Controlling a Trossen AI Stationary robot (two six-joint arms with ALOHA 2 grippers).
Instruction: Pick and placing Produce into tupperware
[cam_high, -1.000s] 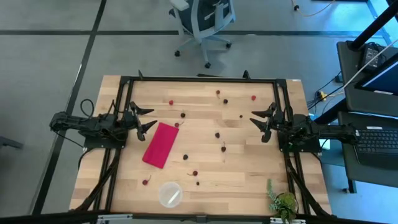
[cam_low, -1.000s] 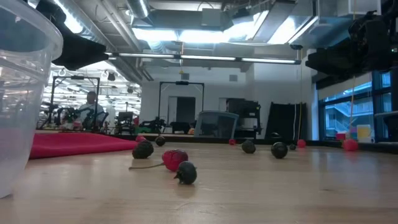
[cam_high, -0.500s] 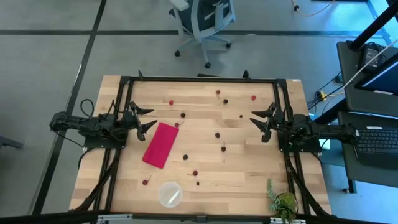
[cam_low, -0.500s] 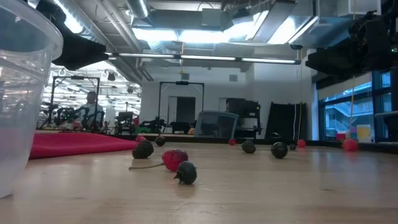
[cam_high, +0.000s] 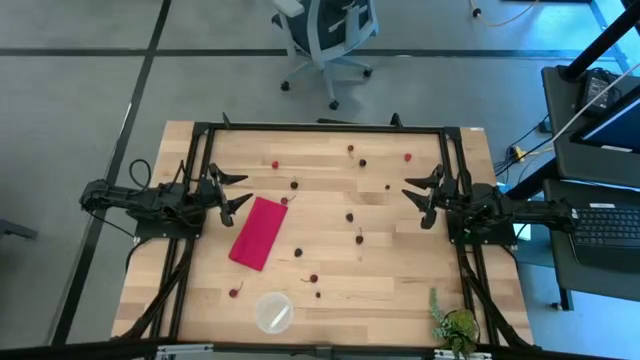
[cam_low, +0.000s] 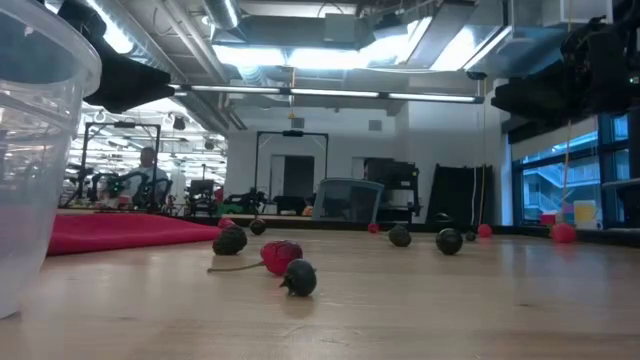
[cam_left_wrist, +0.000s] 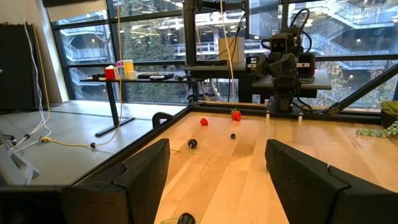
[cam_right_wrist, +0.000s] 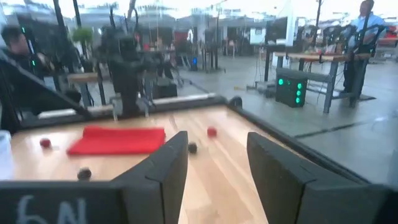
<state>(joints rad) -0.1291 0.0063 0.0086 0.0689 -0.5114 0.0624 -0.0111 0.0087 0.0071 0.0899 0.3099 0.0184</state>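
1. Left end effector (cam_high: 238, 189) sits at the left edge of the pale wooden counter (cam_high: 400, 285), two dark fingers spread wide apart, nothing between them. In its own wrist view the fingers (cam_left_wrist: 144, 171) frame wood with a few cherries on it.
2. Right end effector (cam_high: 415, 200) mirrors it at the right edge, facing the left one across the counter. Fingers (cam_right_wrist: 168, 163) are parted with a clear gap, narrower than the left's, and it has hold of nothing either.
3. The flat magenta rectangular cloth (cam_high: 258, 232) lies just in front of the left end effector, slightly toward the near edge, tilted on a diagonal.
4. The small round clear plastic tupperware cup (cam_high: 273, 312) stands upright well away from both end effectors, near the front edge, closer to the left one's side. In the low view its wall (cam_low: 35, 150) fills the left edge; can't tell whether anything's in it.
5. The tiny dark red cherries (cam_high: 359, 239) are scattered over the counter between the two end effectors, none touching either. Two cherries lie just right of the cup, another (cam_high: 236, 293) sits just left of the cup.
6. A couple of brighter red berries (cam_high: 275, 165) lie toward the far edge, one ahead of the left end effector, another (cam_high: 408, 157) near the right.
7. A small green leafy plant (cam_high: 455, 325) sits at the front corner on the right end effector's side.
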